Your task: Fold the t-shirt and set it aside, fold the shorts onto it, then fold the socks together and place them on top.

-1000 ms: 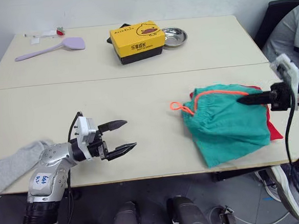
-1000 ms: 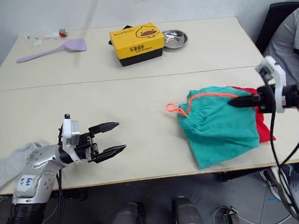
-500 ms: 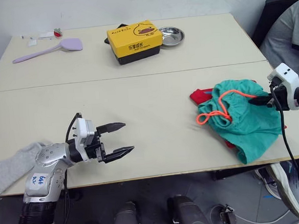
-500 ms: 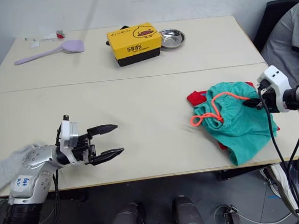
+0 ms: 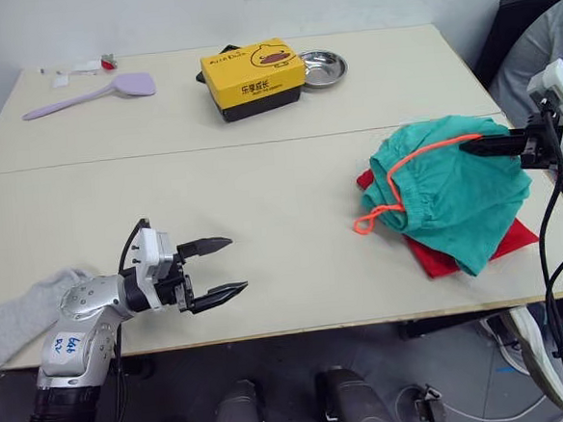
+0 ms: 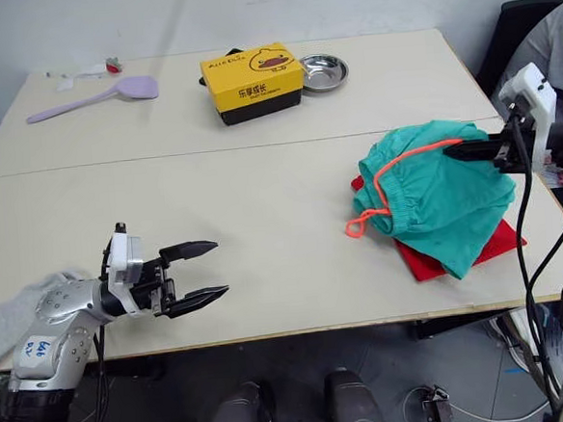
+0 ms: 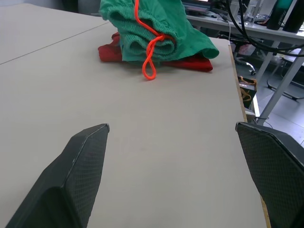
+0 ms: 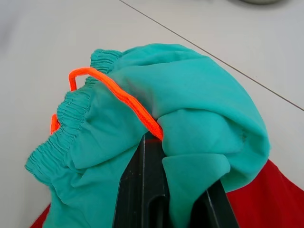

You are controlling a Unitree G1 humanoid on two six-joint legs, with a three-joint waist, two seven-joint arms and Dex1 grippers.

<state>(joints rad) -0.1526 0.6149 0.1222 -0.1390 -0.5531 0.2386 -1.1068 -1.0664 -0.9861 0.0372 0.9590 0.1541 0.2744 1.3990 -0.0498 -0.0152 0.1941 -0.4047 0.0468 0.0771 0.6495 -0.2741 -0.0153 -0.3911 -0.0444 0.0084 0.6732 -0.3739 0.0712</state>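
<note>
Right wrist view is showing the right pincer (image 8: pixel 164 190) pinching the soft, limp teal shorts (image 5: pixel 443 175) by a bunched fold, draping over the red t-shirt (image 5: pixel 501 244) at the table (image 5: pixel 261 193) edge; the waistband looks the firmer hold. Left pincer (image 5: pixel 223 270) is gaping wide, empty.

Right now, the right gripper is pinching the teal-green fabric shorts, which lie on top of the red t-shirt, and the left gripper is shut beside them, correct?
Not quite: the left gripper is open and far from the teal-green fabric shorts, as the left eye view shows. The right gripper does pinch them over the red t-shirt.
</note>
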